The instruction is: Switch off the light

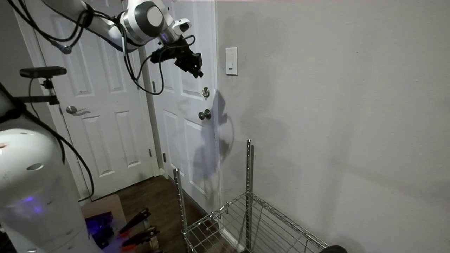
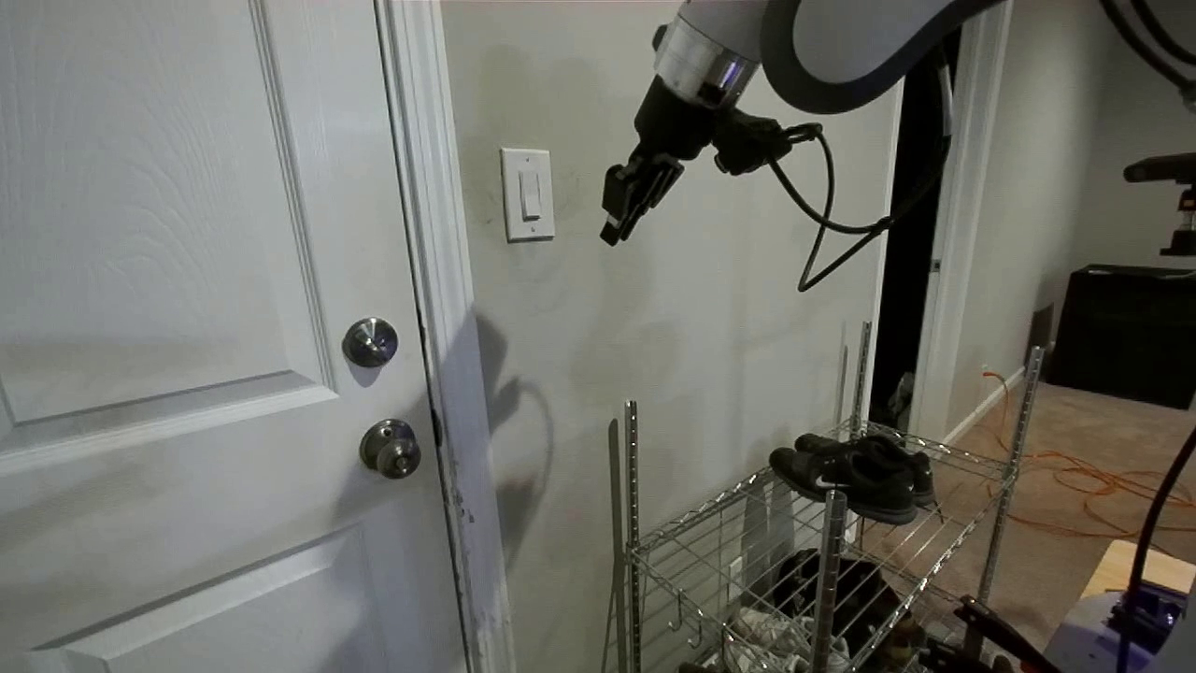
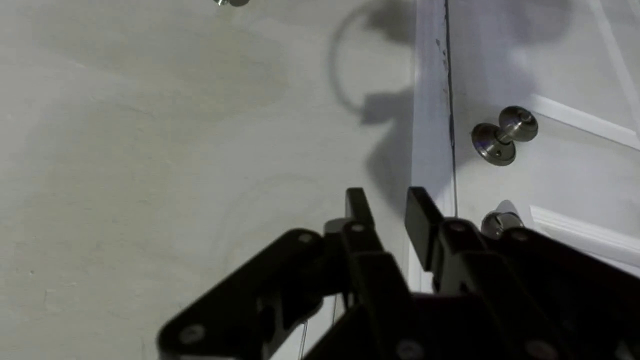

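Note:
The light switch is a white upright wall plate with a raised paddle, beside the door frame in both exterior views (image 1: 231,61) (image 2: 528,194). No lamp shows; the room is dimly lit. My gripper (image 1: 199,74) is black, points down at a slant and hangs in the air near switch height. In an exterior view its tips (image 2: 613,229) are right of the plate, apart from it. In the wrist view the fingers (image 3: 387,205) have a gap between them with nothing in it. A white patch behind the left finger there may be the plate; I cannot tell.
A white door with a round metal knob (image 1: 205,114) and a deadbolt (image 2: 370,343) stands beside the switch. A metal wire rack (image 2: 633,486) stands below against the wall, with black shoes (image 2: 860,477) on it. Cables (image 1: 161,75) hang looped from the arm.

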### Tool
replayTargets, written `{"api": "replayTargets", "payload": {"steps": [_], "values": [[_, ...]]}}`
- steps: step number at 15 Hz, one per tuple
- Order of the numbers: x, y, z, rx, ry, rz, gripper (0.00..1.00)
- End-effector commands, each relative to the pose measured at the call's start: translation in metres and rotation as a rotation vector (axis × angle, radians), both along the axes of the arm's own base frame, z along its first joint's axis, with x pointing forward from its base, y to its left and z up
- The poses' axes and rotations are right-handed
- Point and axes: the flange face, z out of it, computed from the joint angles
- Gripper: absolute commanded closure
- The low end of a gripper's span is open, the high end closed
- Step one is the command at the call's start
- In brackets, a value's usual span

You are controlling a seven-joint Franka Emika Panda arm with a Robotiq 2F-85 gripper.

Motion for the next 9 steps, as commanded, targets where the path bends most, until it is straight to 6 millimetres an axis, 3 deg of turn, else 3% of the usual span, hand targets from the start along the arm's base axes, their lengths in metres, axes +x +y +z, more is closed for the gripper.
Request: {"api": "replayTargets", "payload": {"steps": [1,9], "values": [[0.025,0.007,0.003,-0.007,-0.038,-0.039,0.99],[0.069,0.026,0.018,0.003,-0.091,-0.095,1.0]]}}
